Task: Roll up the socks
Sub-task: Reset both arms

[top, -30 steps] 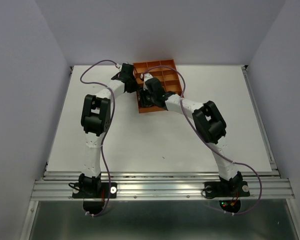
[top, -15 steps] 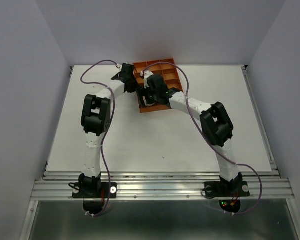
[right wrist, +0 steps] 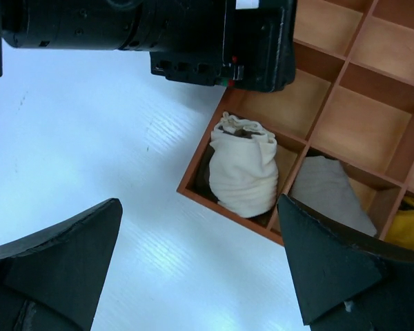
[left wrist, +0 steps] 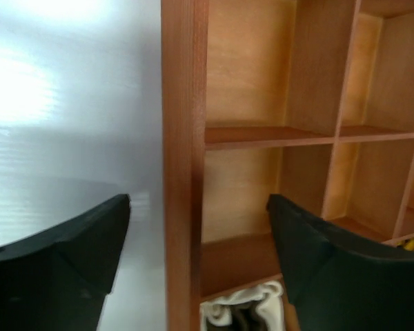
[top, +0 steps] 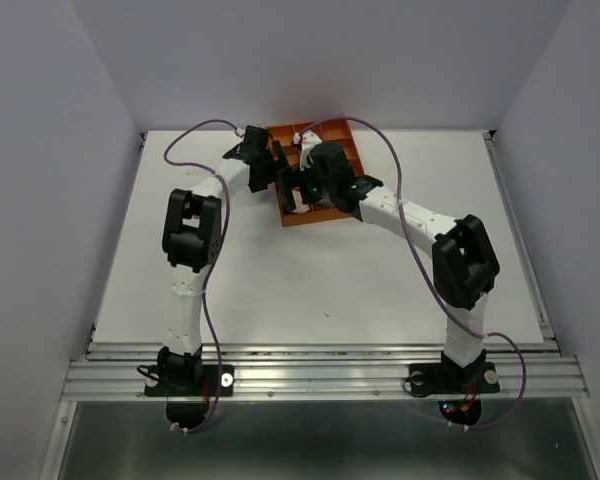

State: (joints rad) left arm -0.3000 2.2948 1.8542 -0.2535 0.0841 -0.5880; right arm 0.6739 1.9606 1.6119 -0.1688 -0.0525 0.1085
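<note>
White tabletop (top: pixel 310 270) covers the floor of the enclosure, with pale walls (top: pixel 40 150) on 3 sides. At the far centre, the left gripper (left wrist: pixel 198 207) has its jaws well apart and empty. It straddles the outer wall of the orange tray (left wrist: pixel 183 138), with 1 finger over the table and the other over the compartments. Just right of it, the right gripper (right wrist: pixel 199 203) hangs above the tray's corner, jaws spread wide and holding nothing. 1 row of the tray holds all 3 of the task's things. The cream sock (right wrist: pixel 243 172), rolled into a bundle, is in the corner compartment. The taupe sock (right wrist: pixel 328 193) is in the next compartment, and the yellow sock (right wrist: pixel 410 227) is beside that, only partly in view.
</note>
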